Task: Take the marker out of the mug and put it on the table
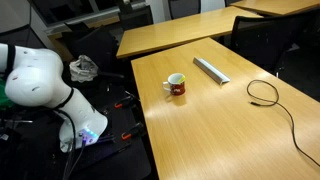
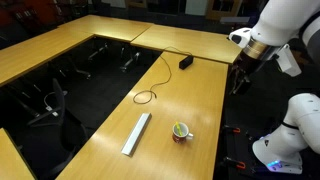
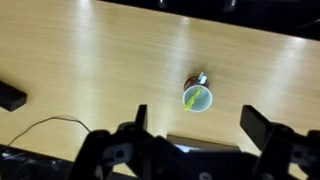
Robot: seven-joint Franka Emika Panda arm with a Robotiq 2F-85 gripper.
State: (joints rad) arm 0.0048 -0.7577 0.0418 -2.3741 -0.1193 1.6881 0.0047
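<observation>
A dark red mug with a white inside stands on the wooden table. It also shows in an exterior view and in the wrist view. A yellow-green marker lies slanted inside the mug. My gripper is open and empty, high above the table, with the mug seen between its two fingers. In an exterior view the gripper hangs near the table's edge, well away from the mug.
A grey flat bar lies beside the mug. A black cable loops across the table to a small black box. Chairs stand in the gap between the tables.
</observation>
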